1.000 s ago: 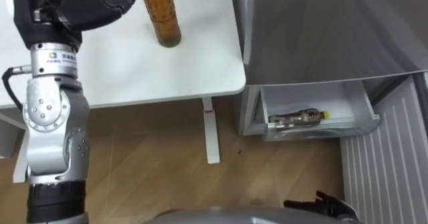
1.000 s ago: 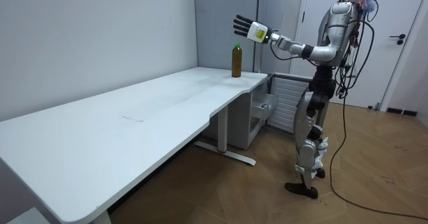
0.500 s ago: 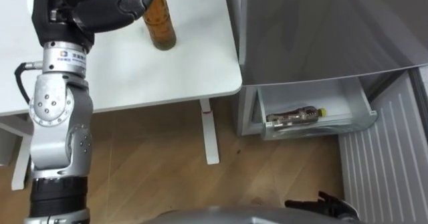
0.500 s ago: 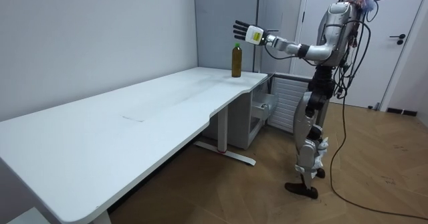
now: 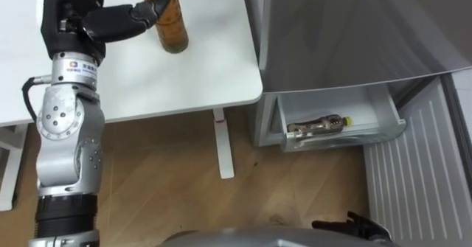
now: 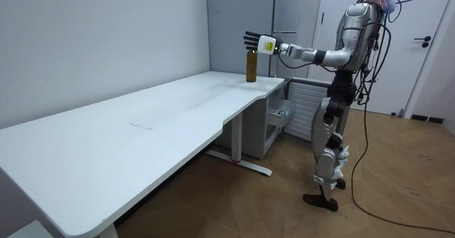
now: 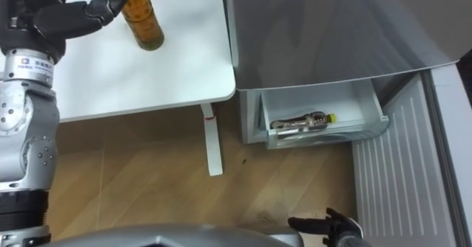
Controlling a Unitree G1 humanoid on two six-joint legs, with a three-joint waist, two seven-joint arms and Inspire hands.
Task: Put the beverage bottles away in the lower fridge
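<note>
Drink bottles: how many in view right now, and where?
2. One amber bottle stands on the white table by the left hand; one yellow-capped bottle lies in the open lower fridge drawer. Others may be hidden deeper inside.

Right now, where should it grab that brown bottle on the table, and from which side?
Probably around the straight middle of the brown bottle, coming from the robot's left, where the open left hand hovers. It stands upright on the table, round and even there, so fingers can wrap it.
</note>
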